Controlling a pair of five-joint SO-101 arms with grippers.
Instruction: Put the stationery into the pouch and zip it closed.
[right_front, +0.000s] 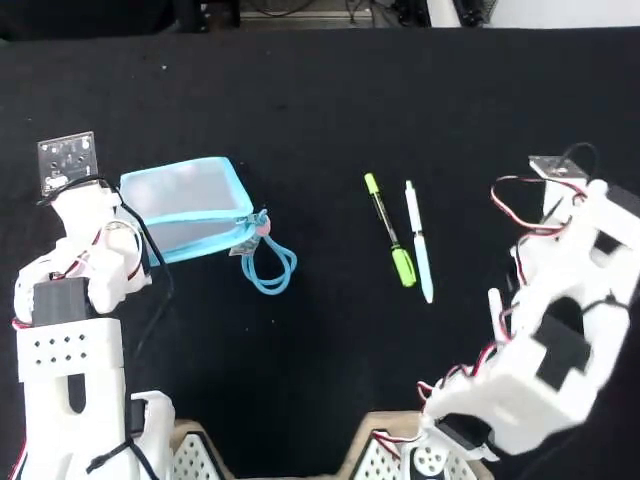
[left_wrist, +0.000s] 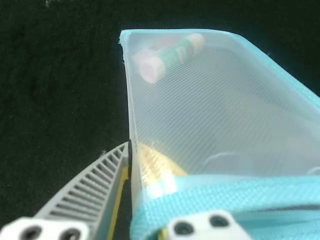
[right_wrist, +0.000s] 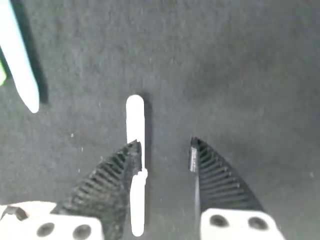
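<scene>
Pouch (left_wrist: 225, 125), pinched by left end effector (left_wrist: 145, 172), reveals glue stick (left_wrist: 170, 55); right end effector (right_wrist: 165, 150) gapes beside white pen (right_wrist: 135, 120).

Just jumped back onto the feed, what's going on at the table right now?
The left gripper is clamped on one end of the mesh pouch, which already has a few items inside. The right gripper hangs open just over a white pen on the black table, with one finger right beside it and nothing grasped. A green highlighter and a pale blue pen lie side by side between the arms, outside the pouch.
</scene>
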